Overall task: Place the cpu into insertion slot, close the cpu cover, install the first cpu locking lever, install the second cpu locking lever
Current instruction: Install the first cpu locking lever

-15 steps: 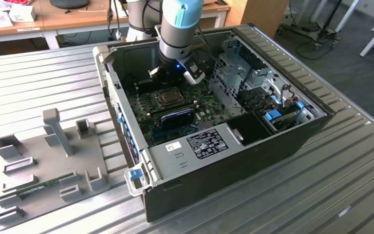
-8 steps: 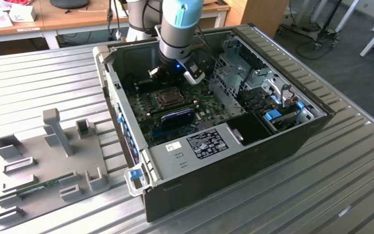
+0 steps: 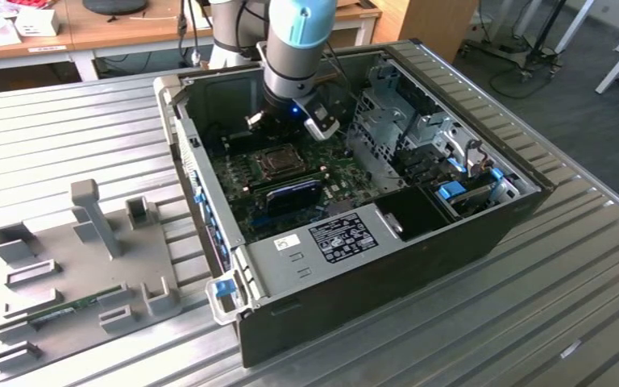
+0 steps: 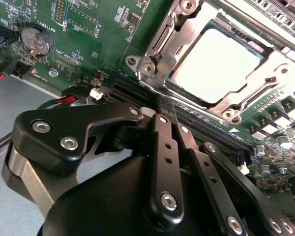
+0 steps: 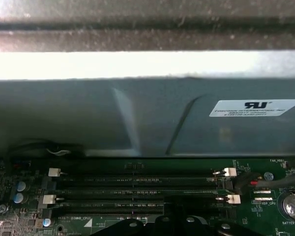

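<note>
— What was hardest to make out?
— The gripper (image 4: 160, 110) itself. In the second wrist view its black links crowded the foreground, and the frame edge cut part of them off. The fingers (image 4: 162, 142) were drawn close together with nothing visible between them. Their tips sat just over the dark memory slots (image 4: 132, 91), and the links hid the nearer stretch of those slots.
— And the levers?
— Unclear. Silvery rods ran beside the socket, but it could not be told whether either one was latched.
— How did the cpu (image 4: 216, 64) look?
— It was a dull grey square, washed pale by the light, lying flat in the insertion slot (image 3: 280, 161) on the green motherboard (image 4: 88, 29). The cpu cover (image 4: 160, 39) lay down around it, its cut-out framing the metal top. No corner ran out of the picture.
— Further off?
— In the exterior view the arm (image 3: 293, 48) reached down into the open computer case (image 3: 396, 266) and hid part of the board behind it. The case stood on a slatted metal table (image 3: 73, 121). A grey fixture tray (image 3: 84, 266) lay well apart on the exterior view's left.
</note>
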Motion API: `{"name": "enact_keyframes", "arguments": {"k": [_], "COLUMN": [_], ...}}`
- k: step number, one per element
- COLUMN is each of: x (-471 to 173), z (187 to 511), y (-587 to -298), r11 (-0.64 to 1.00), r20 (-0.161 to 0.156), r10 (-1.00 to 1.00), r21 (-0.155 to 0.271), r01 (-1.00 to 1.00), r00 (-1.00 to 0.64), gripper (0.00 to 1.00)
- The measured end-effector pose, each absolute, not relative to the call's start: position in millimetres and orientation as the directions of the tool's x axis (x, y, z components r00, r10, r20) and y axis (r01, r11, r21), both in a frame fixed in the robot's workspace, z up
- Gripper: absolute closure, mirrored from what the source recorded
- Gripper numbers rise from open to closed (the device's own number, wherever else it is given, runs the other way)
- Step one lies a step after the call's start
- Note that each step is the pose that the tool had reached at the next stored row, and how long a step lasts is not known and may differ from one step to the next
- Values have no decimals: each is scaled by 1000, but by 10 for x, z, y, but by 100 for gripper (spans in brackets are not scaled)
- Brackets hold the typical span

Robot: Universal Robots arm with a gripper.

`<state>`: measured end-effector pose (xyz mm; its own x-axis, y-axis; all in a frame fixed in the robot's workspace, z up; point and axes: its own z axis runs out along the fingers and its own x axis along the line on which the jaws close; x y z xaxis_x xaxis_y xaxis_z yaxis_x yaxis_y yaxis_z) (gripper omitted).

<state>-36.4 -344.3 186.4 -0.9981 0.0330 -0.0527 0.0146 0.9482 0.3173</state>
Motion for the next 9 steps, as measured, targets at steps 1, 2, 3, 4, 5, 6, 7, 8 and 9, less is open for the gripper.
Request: {"name": "enact_keyframes", "arguments": {"k": [1, 2, 3, 4, 5, 6, 7, 8, 9], "x": [-364, -364, -365, -365, -365, -365, -365, -365, -365], "z": [1864, 1864, 1865, 1866, 1866, 1866, 1866, 1866, 1866], "y": [-3447, -3449, -3451, -3452, -3452, -3452, -3453, -3453, -3453], "r11": [948, 948, 949, 949, 949, 949, 949, 949, 949], "r20": [-53, -53, -53, -52, -52, -52, -52, -52, -52], "r10": [33, 33, 33, 33, 33, 33, 33, 33, 33], "r21": [317, 317, 316, 316, 316, 316, 316, 316, 316], "r01": [15, 15, 15, 15, 15, 15, 15, 15, 15], "r00": [-998, -998, -998, -998, -998, -998, -998, -998, -998], "gripper": [90, 90, 90, 90, 90, 90, 90, 90, 90]}}
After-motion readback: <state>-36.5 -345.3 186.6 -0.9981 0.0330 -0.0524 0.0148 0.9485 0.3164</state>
